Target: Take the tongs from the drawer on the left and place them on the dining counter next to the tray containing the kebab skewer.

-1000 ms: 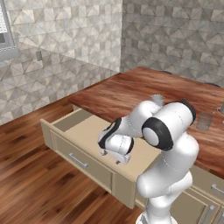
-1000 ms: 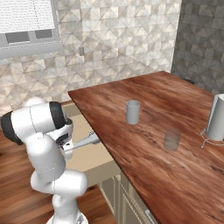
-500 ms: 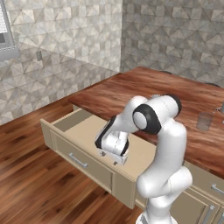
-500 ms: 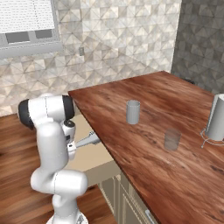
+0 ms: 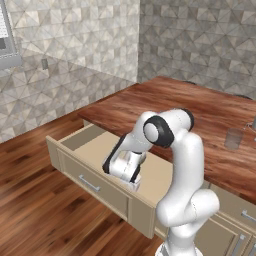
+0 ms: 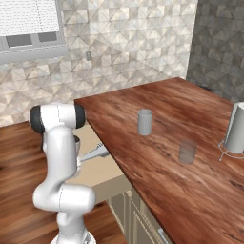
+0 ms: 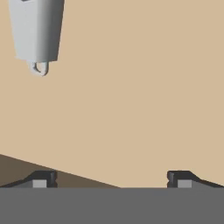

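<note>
Lowered since the earlier frames: the arm has folded down and the gripper (image 5: 134, 183) has sunk deeper into the open drawer (image 5: 95, 186).

Left base view: drawer pulled out from under the dining counter (image 5: 210, 120), beige floor exposed; hand angled downward close over the front part of the drawer floor, presumably to reach what lies flat inside. A clear glass (image 5: 233, 138) stands on the counter, well apart.

Right base view: tongs (image 6: 94, 153) lie in the drawer, grey arms pointing toward the counter edge, partly hidden behind the arm. On the counter: grey cup (image 6: 145, 122), clear glass (image 6: 188, 151), pale cylinder on a wire stand (image 6: 236, 129).

Hand view: fingertips (image 7: 41, 179) spread wide, nothing between them. Joined end of the tongs (image 7: 36, 33) with its small hanging loop sits at upper left, off the gripper's line; judged: approach under way, grasp not yet aligned.
</note>
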Robot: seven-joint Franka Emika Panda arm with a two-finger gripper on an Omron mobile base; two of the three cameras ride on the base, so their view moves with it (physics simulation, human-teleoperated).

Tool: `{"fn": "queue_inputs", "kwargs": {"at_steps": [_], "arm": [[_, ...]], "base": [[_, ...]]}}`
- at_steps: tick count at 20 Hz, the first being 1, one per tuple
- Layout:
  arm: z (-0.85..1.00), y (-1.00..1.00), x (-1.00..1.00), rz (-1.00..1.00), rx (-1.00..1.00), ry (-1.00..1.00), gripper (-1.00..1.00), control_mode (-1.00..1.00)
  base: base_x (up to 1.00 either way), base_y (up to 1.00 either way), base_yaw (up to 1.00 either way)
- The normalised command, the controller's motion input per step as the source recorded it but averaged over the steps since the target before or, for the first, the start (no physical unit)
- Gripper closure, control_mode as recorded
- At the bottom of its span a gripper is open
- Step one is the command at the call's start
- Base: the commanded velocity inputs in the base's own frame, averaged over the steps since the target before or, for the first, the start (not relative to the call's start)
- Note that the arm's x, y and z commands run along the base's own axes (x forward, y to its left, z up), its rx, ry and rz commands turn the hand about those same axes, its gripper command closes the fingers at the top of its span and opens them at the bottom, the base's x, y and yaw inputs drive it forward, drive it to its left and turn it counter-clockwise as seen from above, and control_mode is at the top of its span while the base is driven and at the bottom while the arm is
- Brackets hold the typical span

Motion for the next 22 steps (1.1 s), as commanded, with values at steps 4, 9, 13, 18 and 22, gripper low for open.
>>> {"fn": "queue_inputs", "kwargs": {"at_steps": [4,9,13,18,22], "arm": [[-0.21,0.28,0.0,0.0,0.0,0.0,-1.0,-1.0],[-0.05,0.24,-0.1,0.0,0.0,0.0,-1.0,-1.0],[-0.01,0.26,-0.24,0.0,0.0,0.0,-1.0,-1.0],[0.0,0.3,-0.34,0.0,0.0,0.0,-1.0,-1.0],[0.0,0.35,-0.4,0.0,0.0,0.0,-1.0,-1.0]], "base": [[0.0,0.0,0.0],[0.0,0.0,0.0],[0.0,0.0,0.0],[0.0,0.0,0.0],[0.0,0.0,0.0]]}}
